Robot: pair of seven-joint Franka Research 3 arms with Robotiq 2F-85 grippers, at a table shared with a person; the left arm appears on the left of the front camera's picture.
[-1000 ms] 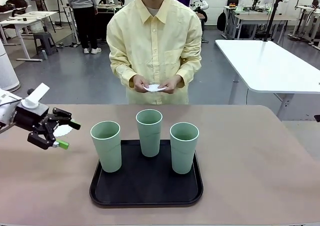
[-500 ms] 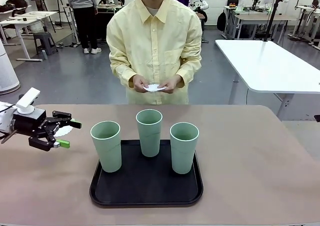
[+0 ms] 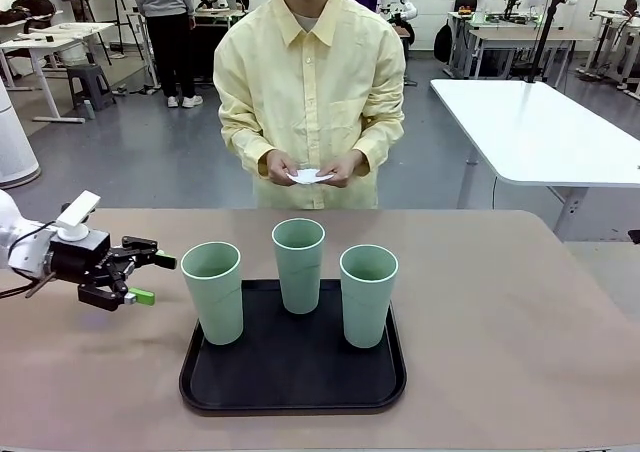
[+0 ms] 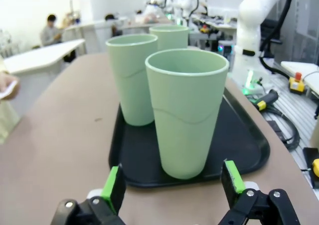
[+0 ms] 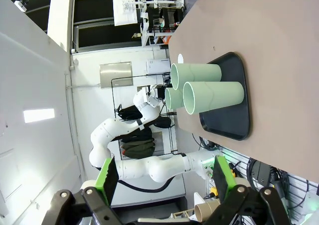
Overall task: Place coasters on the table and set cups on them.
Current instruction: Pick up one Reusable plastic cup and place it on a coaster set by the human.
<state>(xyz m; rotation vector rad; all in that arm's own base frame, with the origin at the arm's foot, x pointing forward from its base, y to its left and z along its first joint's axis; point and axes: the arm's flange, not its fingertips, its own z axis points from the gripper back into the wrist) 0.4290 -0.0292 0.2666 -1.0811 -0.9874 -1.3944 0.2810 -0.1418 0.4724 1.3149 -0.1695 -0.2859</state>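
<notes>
one coaster laid out, all cups still on the tray

front view: three cups [image 3: 298,265] stand upright on the black tray [image 3: 290,387] in the middle of the tabletop [image 3: 500,302]. at the far side, the person's hands [image 3: 345,165] hold white coasters [image 3: 309,176] above the tabletop's edge. the robot's left hand [image 3: 153,279] hovers low, just beside the leftmost cup [image 3: 212,292], fingers spread and empty.

left wrist view: the left hand [image 4: 172,185] faces the leftmost cup [image 4: 187,110], which is framed between the spread green pads [image 4: 113,187], near but untouched. the other two cups line up behind it.

right wrist view: the right hand [image 5: 165,180] is spread wide, holds nothing and is well apart from the tabletop [image 5: 259,31]. a white spot [image 5: 180,58] lies beside the cups [image 5: 207,95]. it is a coaster.

the task looks barely begun: no cup sits on a coaster, and all three cups are left to move.
</notes>
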